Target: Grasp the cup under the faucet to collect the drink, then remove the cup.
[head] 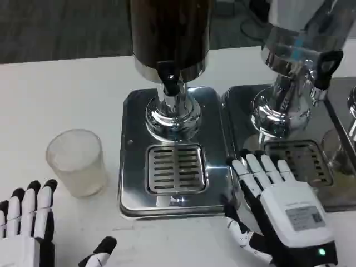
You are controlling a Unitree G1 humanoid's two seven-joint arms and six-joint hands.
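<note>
Left robot hand (25, 225) is held flat above the white worktop (61, 94), fingers spread, empty. The frosted translucent plastic cup (76, 162) is seen just ahead of it. Right robot hand (281, 214) is likewise splayed, holding nothing, beside the steel drip tray (175, 167).

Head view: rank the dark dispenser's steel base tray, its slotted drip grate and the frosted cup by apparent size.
1. Steel base tray, clearly largest.
2. Drip grate and frosted cup: look alike, and the cup stands upright, so I won't rank them.

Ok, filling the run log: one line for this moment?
cup: on table, left of drip tray | left hand: open, near cup | right hand: open
</note>
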